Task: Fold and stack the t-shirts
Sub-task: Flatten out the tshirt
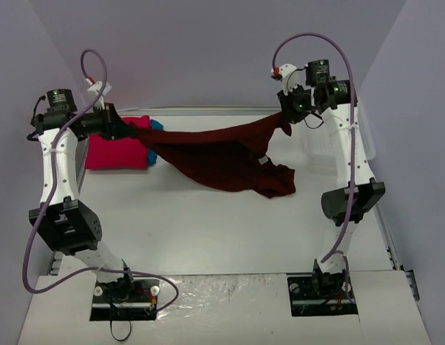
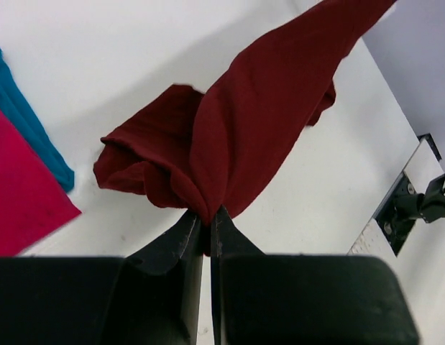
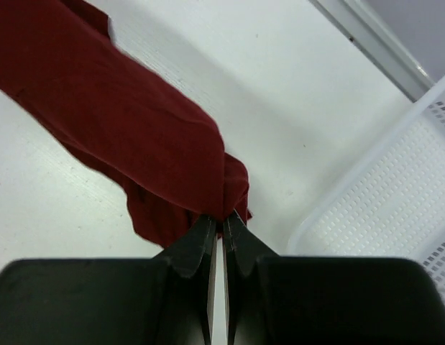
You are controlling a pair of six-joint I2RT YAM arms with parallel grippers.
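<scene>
Left fingers (image 2: 172, 244) clenched on one bunched end, right fingers (image 3: 190, 248) pinching the other: dark maroon t-shirt (image 1: 215, 154) strung between them, starting beside the pink t-shirt (image 1: 118, 152), sagging, low edge crumpled on the bench (image 1: 208, 230).

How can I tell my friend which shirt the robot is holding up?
Look at the white table's far side, between the two arms. One big shirt hangs stretched from the left claw to the right claw. It is dark maroon, unlike the pink shirt and the teal shirt lying flat at the left.
</scene>
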